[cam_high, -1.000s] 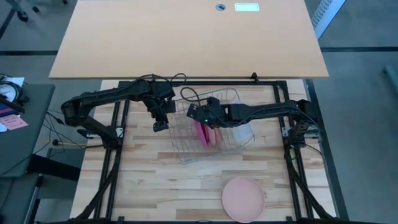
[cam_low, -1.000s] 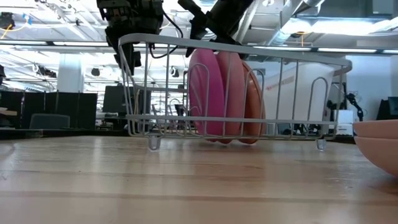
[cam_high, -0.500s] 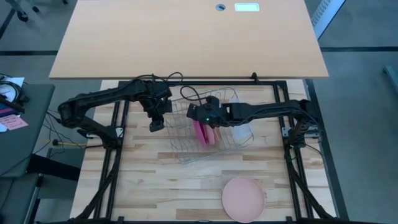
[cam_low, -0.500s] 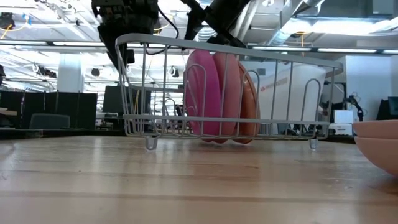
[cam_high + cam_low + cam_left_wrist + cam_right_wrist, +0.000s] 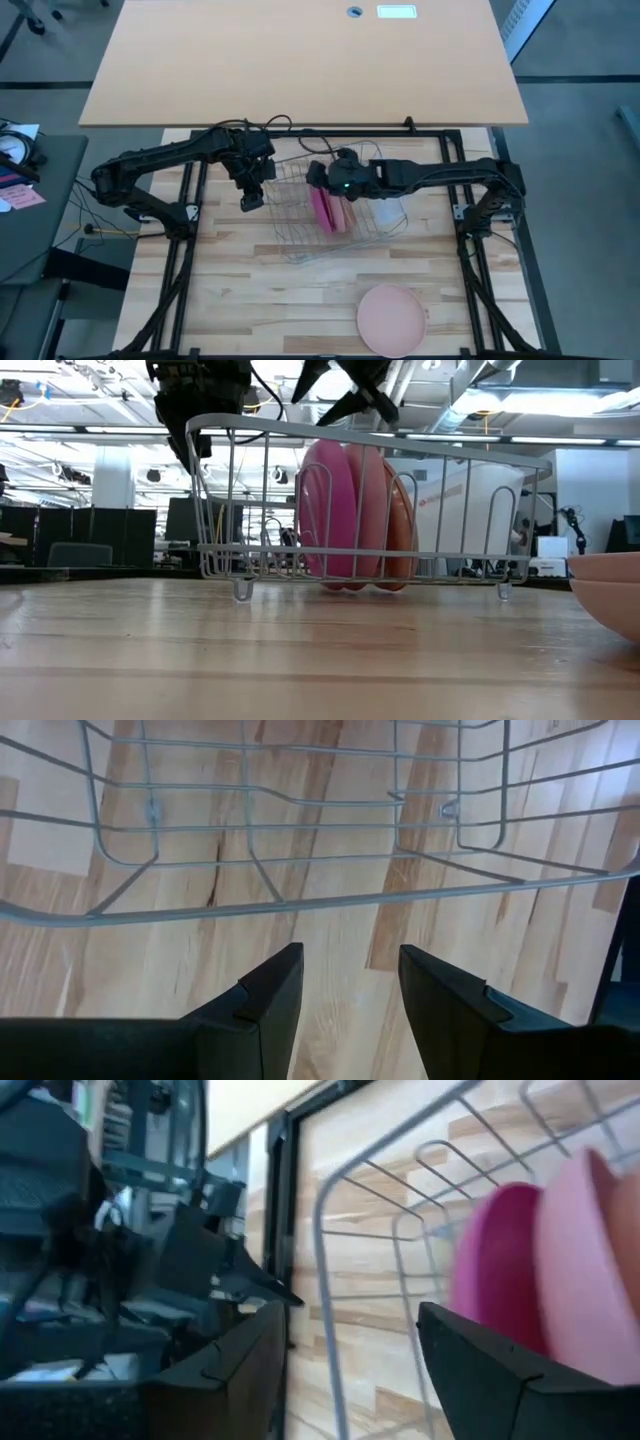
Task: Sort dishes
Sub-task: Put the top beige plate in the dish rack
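Inside the wire rack [image 5: 370, 500] at mid-table I see three plates standing on edge, pressed together: a magenta plate [image 5: 330, 510], a pale pink plate [image 5: 368, 515] behind it, and a salmon-orange plate [image 5: 402, 525] at the back. Above their top edges my right gripper [image 5: 335, 388] hangs with its fingers spread apart, holding nothing. My left gripper [image 5: 252, 198] hovers just outside the rack's left end, its jaws parted and empty over bare wood, the rack's rim crossing ahead of its fingers [image 5: 270, 995]. Well apart, another salmon dish [image 5: 392, 318] lies flat near the table's front edge [image 5: 250, 320].
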